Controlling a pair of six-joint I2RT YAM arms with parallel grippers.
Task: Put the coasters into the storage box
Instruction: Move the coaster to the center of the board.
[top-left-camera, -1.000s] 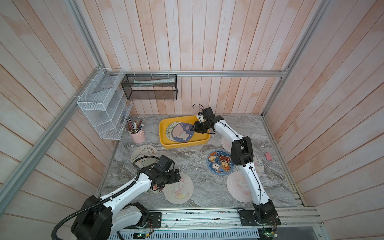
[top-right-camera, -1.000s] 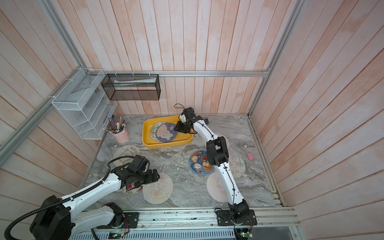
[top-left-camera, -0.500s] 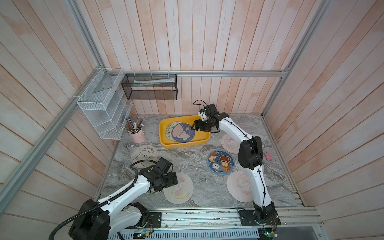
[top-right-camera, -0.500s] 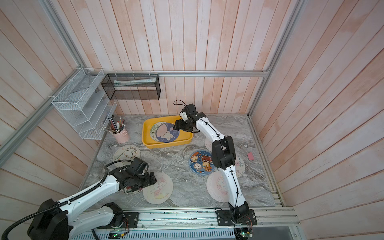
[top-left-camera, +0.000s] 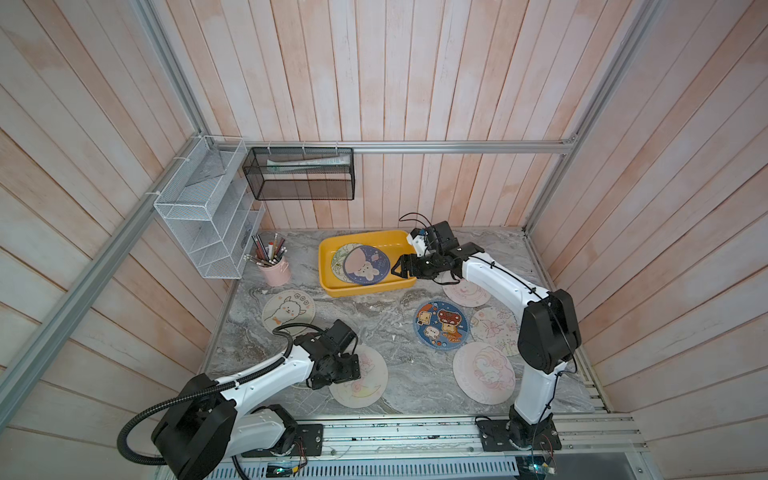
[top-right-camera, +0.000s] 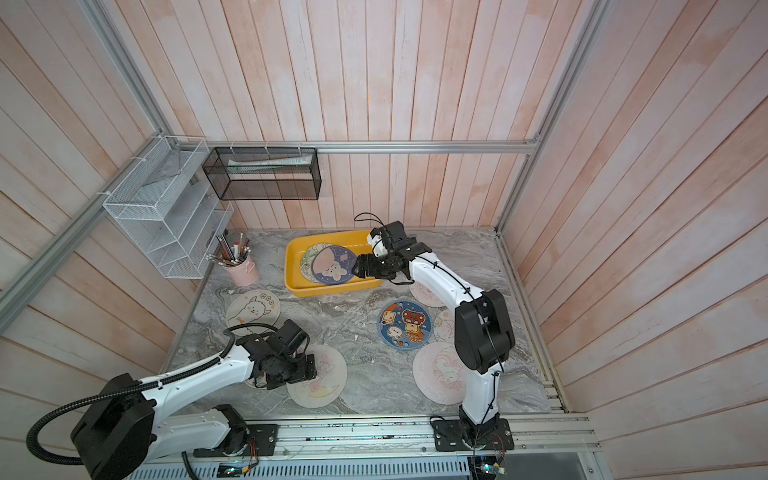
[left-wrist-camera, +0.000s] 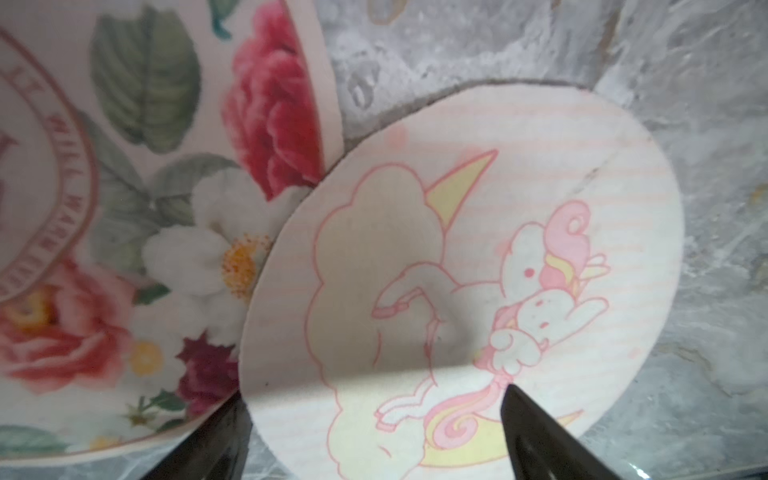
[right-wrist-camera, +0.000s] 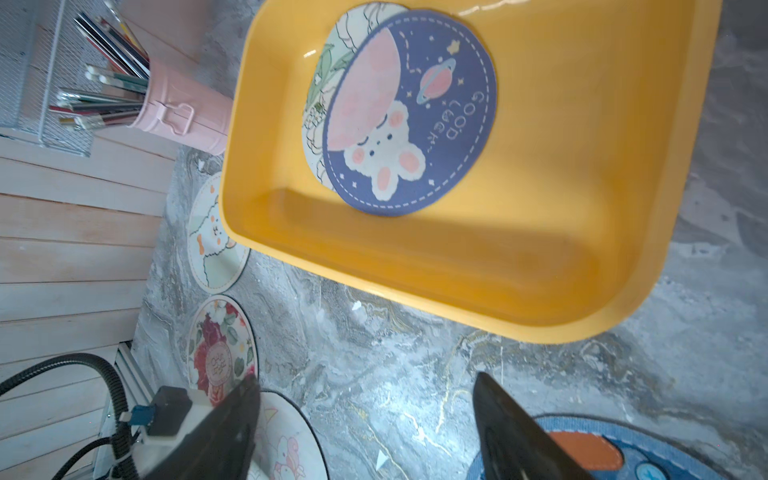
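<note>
The right pincer (top-left-camera: 397, 271), jaws wide and holding nothing, hangs over the right end of the yellow storage box (top-left-camera: 365, 291). It is just beside the dark blue rabbit coaster (top-left-camera: 368, 265), which lies inside the box, overlapping a floral coaster (top-left-camera: 338, 258). The left pincer (left-wrist-camera: 374, 399), also wide, hovers over the pink unicorn coaster (left-wrist-camera: 457, 249) on the bench (top-left-camera: 374, 324).

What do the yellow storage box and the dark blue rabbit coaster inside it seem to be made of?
The storage box looks like moulded plastic: smooth, glossy, with bright highlights on its inner walls. The dark blue rabbit coaster looks thin and matte, perhaps fabric-faced; it shows no shine.
</note>
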